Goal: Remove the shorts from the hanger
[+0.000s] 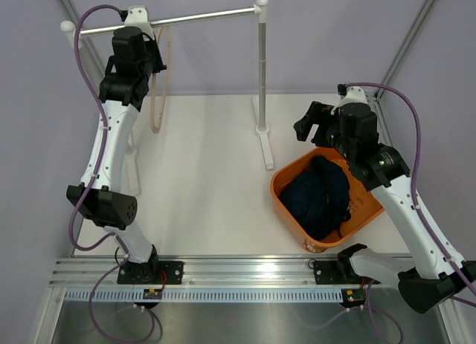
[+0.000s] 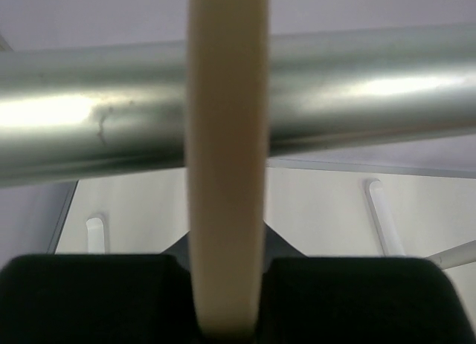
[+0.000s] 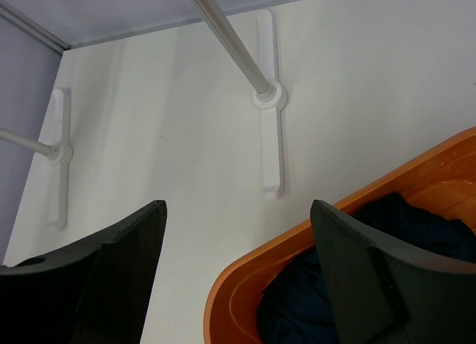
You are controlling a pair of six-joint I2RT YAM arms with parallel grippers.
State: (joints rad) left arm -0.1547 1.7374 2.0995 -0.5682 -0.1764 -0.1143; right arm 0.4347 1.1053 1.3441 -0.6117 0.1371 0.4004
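Up high, the left gripper (image 2: 227, 292) is clamping tight on the hanger (image 2: 227, 136), which is crossing the silver rail (image 1: 193, 18) at eleven o'clock of the table (image 1: 208, 173). The right gripper (image 3: 238, 218) is hovering, jaws spread wide, by the twelve o'clock rim of the orange basket (image 1: 280, 192). The shorts (image 1: 320, 195) are lying bunched inside it, at four o'clock.

The right end effector (image 3: 238, 210) hangs with its 2 dark fingers (image 3: 126, 270) spread wide apart and nothing between them, above the white tabletop (image 3: 163, 136) and the far rim of an orange basket (image 3: 245, 284). The dark navy shorts (image 3: 416, 225) lie bunched inside the basket, partly hidden by 1 finger. Farther off, a metal post (image 3: 230, 39) rises from a white foot (image 3: 271, 143), and a second post (image 3: 22, 142) stands at the left edge.
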